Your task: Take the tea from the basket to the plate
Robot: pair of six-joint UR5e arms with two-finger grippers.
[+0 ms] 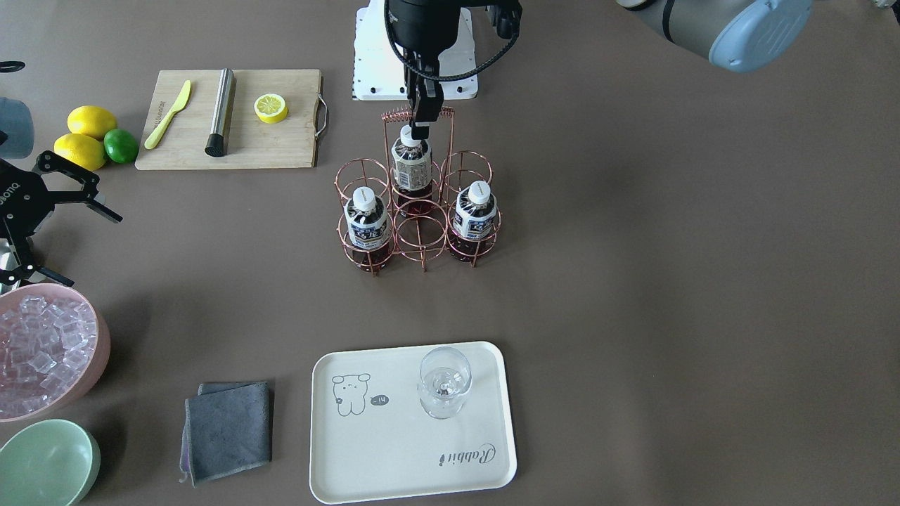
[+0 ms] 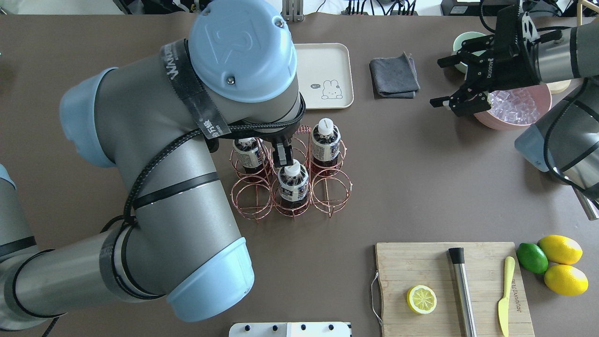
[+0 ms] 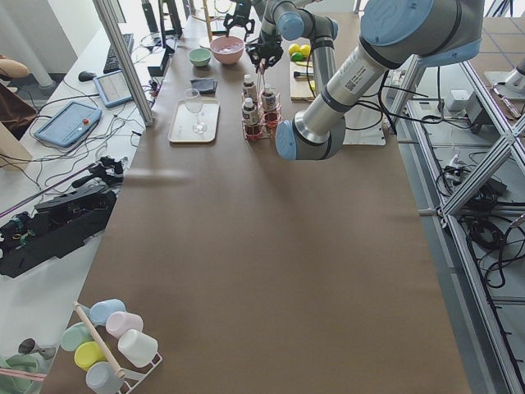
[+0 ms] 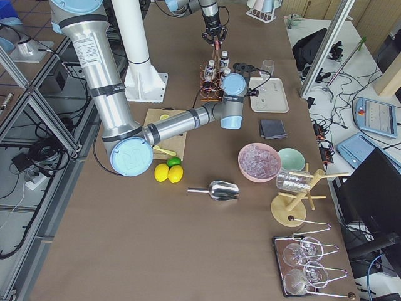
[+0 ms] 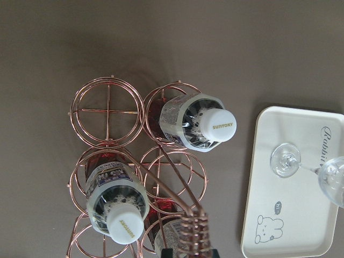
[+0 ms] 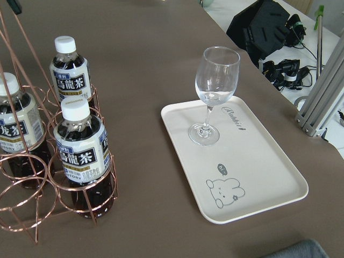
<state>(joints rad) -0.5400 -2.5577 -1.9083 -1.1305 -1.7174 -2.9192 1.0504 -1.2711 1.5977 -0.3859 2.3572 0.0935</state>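
Tea (image 2: pixel 293 185), 1 of 3 bottles standing in the 6-cell copper wire basket (image 2: pixel 331 191), sits under the left gripper (image 2: pixel 282 158), poised at its white cap (image 2: pixel 293 168) as if for a straight lift out of its cell; whether the jaws grip it cannot be told. 3 cells are empty. The cream bear-print plate (image 2: pixel 323 65) carries only a wine glass (image 1: pixel 444 383). Right gripper (image 2: pixel 437 82) hangs spread wide, empty-handed, apart from the basket; a pink bowl (image 2: pixel 486 122) holds ice cubes (image 2: pixel 514 104)

Upper left of the front-facing view: a wooden cutting board (image 1: pixel 281 144) carries a yellow knife (image 1: pixel 169 114), a steel cylinder (image 1: pixel 221 111) and a lemon half (image 1: pixel 271 108). Just left of the board lie two lemons (image 1: pixel 91 121) and a lime (image 1: pixel 121 146), touching. Lower left: a pink bowl (image 1: pixel 100 348) of ice cubes (image 1: pixel 39 344), a mint-green bowl (image 1: pixel 46 464) and a folded grey cloth (image 1: pixel 228 430). Lower centre: a clear glass (image 1: pixel 444 383), upright.
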